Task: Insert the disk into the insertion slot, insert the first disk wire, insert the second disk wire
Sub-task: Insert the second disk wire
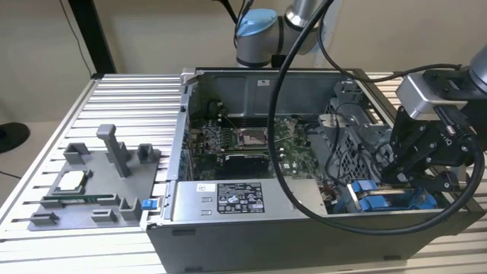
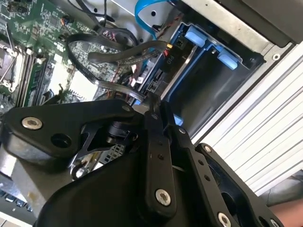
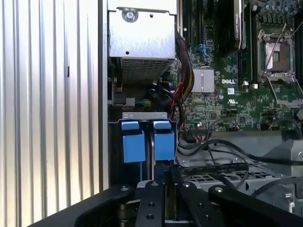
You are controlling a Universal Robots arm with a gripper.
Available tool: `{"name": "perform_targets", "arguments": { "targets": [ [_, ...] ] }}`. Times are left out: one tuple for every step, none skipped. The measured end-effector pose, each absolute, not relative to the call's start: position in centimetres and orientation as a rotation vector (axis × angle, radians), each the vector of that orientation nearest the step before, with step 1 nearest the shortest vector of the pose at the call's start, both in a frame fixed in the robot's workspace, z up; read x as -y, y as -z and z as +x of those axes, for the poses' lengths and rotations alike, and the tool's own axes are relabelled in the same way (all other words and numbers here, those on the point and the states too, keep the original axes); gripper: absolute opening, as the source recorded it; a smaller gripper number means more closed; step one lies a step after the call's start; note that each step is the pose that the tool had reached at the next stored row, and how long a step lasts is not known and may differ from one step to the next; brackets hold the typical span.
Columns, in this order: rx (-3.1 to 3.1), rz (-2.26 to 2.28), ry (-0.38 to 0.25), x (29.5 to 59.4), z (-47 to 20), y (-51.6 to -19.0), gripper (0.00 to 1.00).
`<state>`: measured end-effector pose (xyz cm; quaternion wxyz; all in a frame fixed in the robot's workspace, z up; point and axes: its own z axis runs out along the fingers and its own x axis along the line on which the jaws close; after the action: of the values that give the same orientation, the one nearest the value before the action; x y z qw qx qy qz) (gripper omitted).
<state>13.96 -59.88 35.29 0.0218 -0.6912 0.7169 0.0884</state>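
Table (image 1: 114, 91): slatted aluminium, open PC case (image 1: 228, 228) centre frame.
Gripper (image 1: 407, 180): lower right, you're at the insertion slot (image 1: 380, 200).
Claw: fingers together; hold — can't tell.

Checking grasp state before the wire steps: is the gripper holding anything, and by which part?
Cannot be told. The gripper is down at the insertion slot, its fingers close together beside the blue tabs, but whatever may lie between them is hidden in both wrist views.

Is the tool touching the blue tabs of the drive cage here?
Cannot tell. In the first wrist view the tool sits just below the blue tabs, but no plain contact or gap shows.
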Motion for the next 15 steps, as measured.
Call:
{"name": "perform_targets", "arguments": {
  "targets": [
    [-2.223,-2.143,-0.277,59.88,13.95,-35.22,0.00],
    [-2.224,-2.143,-0.279,59.88,13.95,-35.15,0.00],
    [-2.225,-2.144,-0.282,59.88,13.96,-35.08,0.00],
    [-2.226,-2.145,-0.284,59.88,13.96,-35.00,0.00],
    [-2.228,-2.146,-0.287,59.88,13.96,-34.93,0.00],
    [-2.229,-2.146,-0.289,59.88,13.96,-34.86,0.00],
    [-2.230,-2.147,-0.292,59.88,13.96,-34.77,0.00],
    [-2.230,-2.147,-0.292,59.88,13.96,-34.70,0.00],
    [-2.231,-2.147,-0.292,59.88,13.96,-34.65,0.00],
    [-2.231,-2.146,-0.292,59.88,13.98,-34.63,0.00],
    [-2.231,-2.146,-0.292,59.88,13.99,-34.62,0.00],
    [-2.231,-2.146,-0.292,59.88,13.99,-34.62,0.00],
    [-2.230,-2.146,-0.293,59.88,13.99,-34.78,0.00],
    [-2.230,-2.146,-0.293,59.86,13.99,-34.94,0.00],
    [-2.230,-2.146,-0.293,59.81,13.99,-34.92,0.00]
  ]
}}
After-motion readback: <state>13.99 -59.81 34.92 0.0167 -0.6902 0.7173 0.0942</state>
